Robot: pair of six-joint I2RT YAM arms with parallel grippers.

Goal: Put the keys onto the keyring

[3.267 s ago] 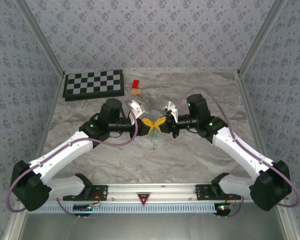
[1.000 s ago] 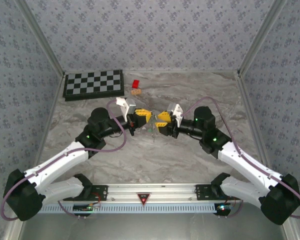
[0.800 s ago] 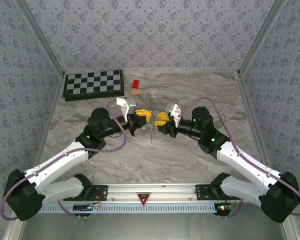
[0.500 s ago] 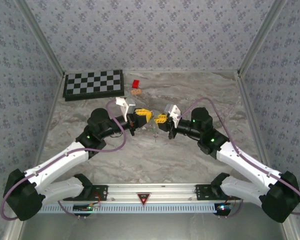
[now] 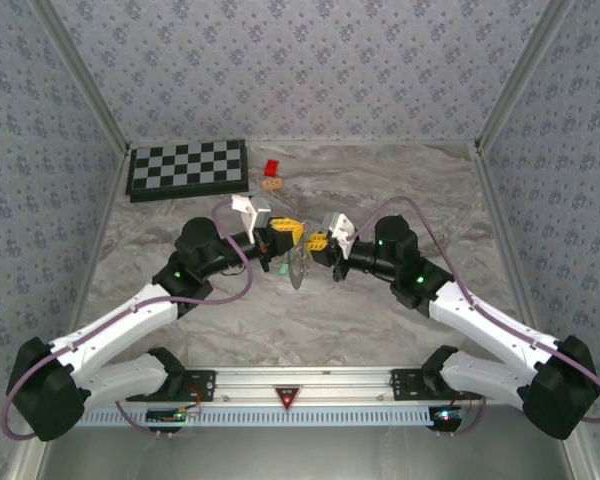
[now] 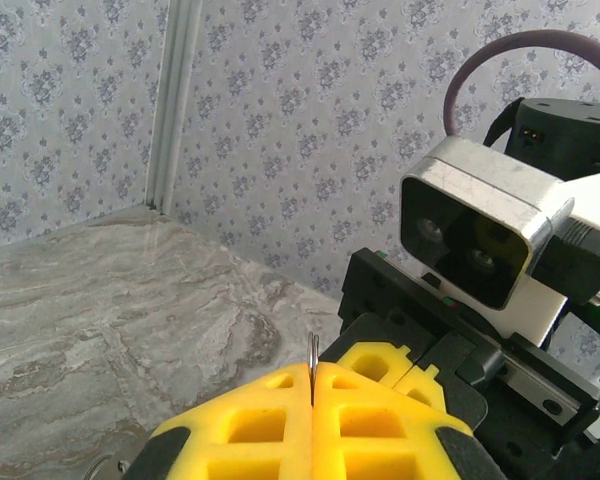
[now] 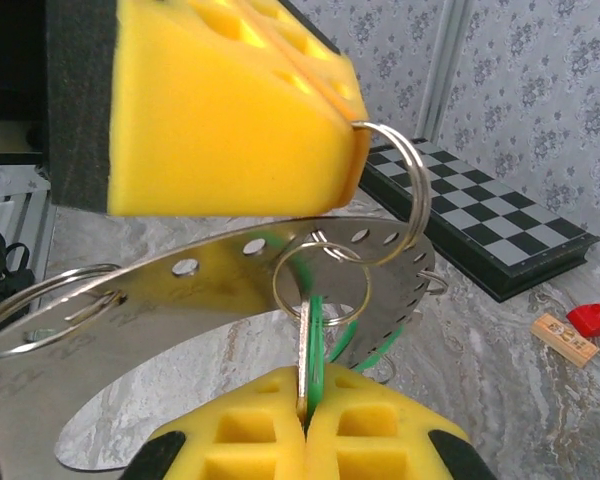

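The right end effector (image 5: 318,246) has slid in to the left since half a second ago, and the keyring (image 5: 298,270), edge-on back then, now swings round to show its flat grey face! It hangs just below the two end effectors, above the marbled worktop (image 5: 400,180). The left end effector (image 5: 283,240) sits where it was, nose to nose with its partner.

From the right wrist, the yellow pads (image 7: 250,445) are pressed tight on a key (image 7: 314,340), green head and silver blade pinched between them. A thin ring on that key overlaps the keyring's perforated band. Above, the left end effector's yellow pad is clamped on a small wire loop (image 7: 412,185), which threads a hole in the keyring. The left wrist view agrees: pads together, a sliver of metal standing up at the seam.

At the far side lie a chessboard (image 5: 187,168), a red block (image 5: 272,168) and a tan piece (image 5: 272,184).
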